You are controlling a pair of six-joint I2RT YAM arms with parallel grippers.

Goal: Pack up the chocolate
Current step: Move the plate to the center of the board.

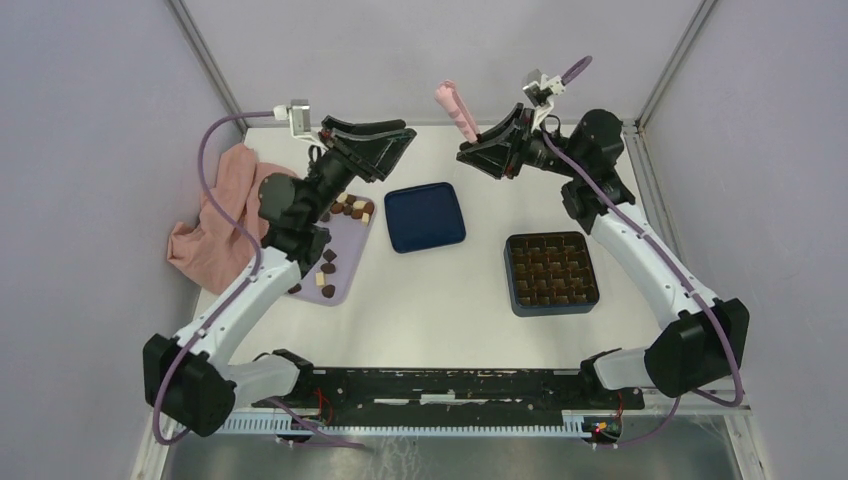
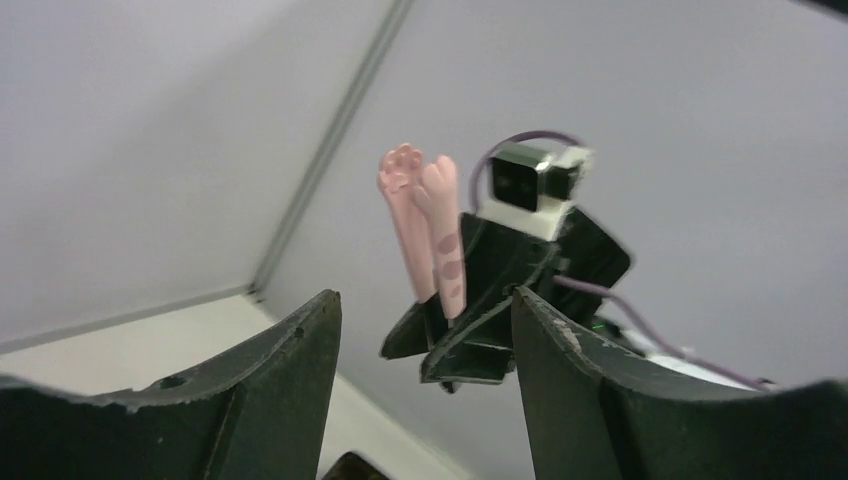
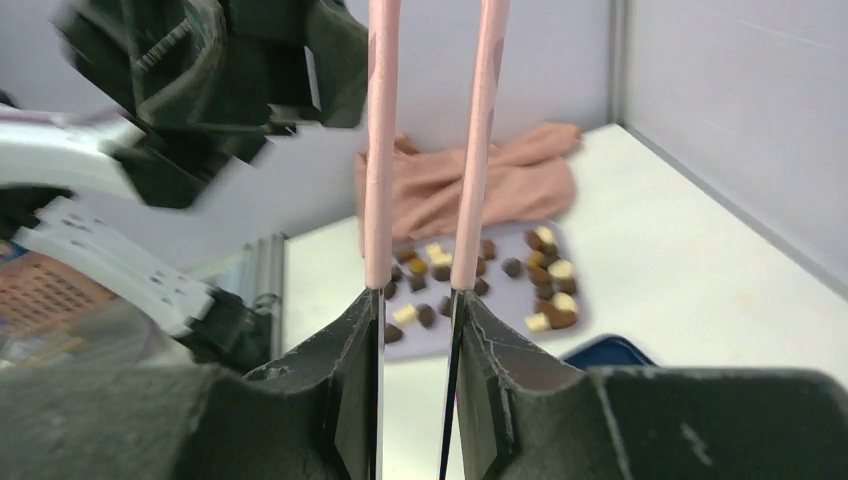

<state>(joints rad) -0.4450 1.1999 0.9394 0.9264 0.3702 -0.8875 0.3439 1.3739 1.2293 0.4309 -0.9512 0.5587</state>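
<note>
The chocolate (image 1: pixel 352 208) lies as several dark, mid-brown and cream pieces on a lilac tray (image 1: pixel 343 242) at the left, partly hidden under my left arm. It also shows in the right wrist view (image 3: pixel 545 272). My left gripper (image 1: pixel 397 150) is open and empty, raised above the tray and pointing right; its open fingertips (image 2: pixel 325 310) frame the right gripper. My right gripper (image 1: pixel 468 150) is shut on pink paw-tipped tongs (image 1: pixel 455 108), held up in the air at the back. The tongs' two arms (image 3: pixel 378 150) stand apart between its fingers (image 3: pixel 415 295).
A dark blue box with a brown grid (image 1: pixel 551 272) sits at the right. Its flat blue lid (image 1: pixel 425 216) lies in the middle. A pink cloth (image 1: pixel 215 215) is bunched at the left edge. Enclosure walls surround the table.
</note>
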